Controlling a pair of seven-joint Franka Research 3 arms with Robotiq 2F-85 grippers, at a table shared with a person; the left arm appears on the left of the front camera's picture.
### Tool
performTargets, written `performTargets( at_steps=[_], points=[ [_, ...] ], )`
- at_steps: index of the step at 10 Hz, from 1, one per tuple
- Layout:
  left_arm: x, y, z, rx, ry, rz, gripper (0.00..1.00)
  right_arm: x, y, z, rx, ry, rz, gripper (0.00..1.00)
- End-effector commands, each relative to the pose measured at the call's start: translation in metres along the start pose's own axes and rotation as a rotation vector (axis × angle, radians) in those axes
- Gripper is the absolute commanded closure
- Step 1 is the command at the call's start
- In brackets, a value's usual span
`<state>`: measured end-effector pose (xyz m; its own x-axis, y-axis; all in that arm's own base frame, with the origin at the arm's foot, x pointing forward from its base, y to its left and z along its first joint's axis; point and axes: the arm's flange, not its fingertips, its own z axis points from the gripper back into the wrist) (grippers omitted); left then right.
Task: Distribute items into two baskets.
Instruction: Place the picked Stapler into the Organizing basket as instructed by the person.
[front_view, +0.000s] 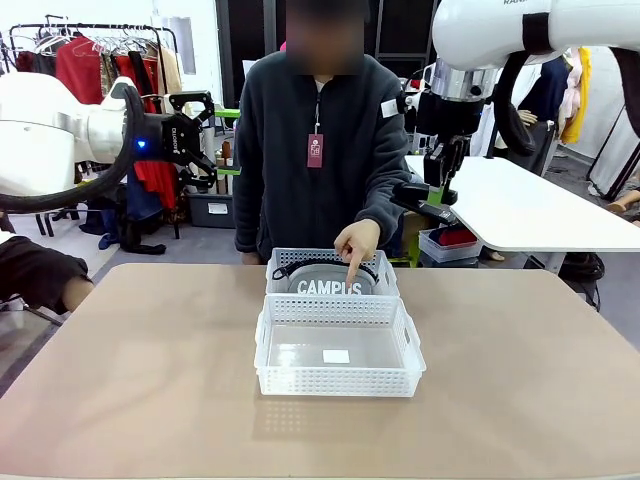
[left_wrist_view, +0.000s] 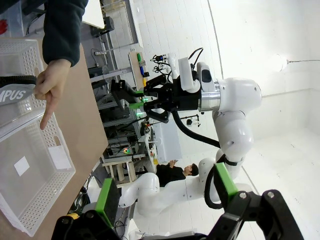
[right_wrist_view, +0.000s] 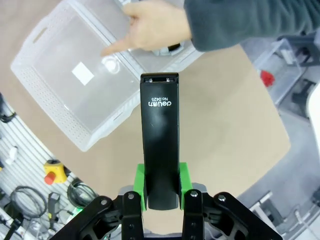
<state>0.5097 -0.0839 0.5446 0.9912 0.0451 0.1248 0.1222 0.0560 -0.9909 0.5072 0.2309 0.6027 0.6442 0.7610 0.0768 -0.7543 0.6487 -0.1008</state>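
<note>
On the worktop (front_view: 150, 380), the pouch (front_view: 328, 285) is seen in the far basket (front_view: 285, 260). The stapler (right_wrist_view: 160, 150) is gripped by the right hand (right_wrist_view: 161, 192); the left hand (left_wrist_view: 165, 205) is held open.

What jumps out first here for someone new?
The person's hand at the table's far side, forefinger pointing down over the grey fabric "CAMPUS" zip pouch in the far translucent white lattice basket. The near matching basket holds no item. The right gripper, raised above the table, holds the small black stapler between its green-padded fingers.
</note>
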Motion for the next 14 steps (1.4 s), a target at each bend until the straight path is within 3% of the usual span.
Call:
performTargets(
  at_steps=[1, 8, 14],
  points=[
    [-0.002, -0.002, 0.0, -0.018, -0.008, 0.002, 0.0, 0.011, 0.023, -0.006, -0.024, -0.036, 0.163, 1.0],
    [-0.002, -0.002, 0.0, -0.018, -0.008, 0.002, 0.0, 0.046, 0.097, -0.062, -0.064, -0.059, 0.556, 1.0],
    [-0.002, -0.002, 0.0, -0.018, -0.008, 0.002, 0.0, 0.051, 0.133, -0.115, 0.001, -0.03, 0.713, 1.0]
  ],
)
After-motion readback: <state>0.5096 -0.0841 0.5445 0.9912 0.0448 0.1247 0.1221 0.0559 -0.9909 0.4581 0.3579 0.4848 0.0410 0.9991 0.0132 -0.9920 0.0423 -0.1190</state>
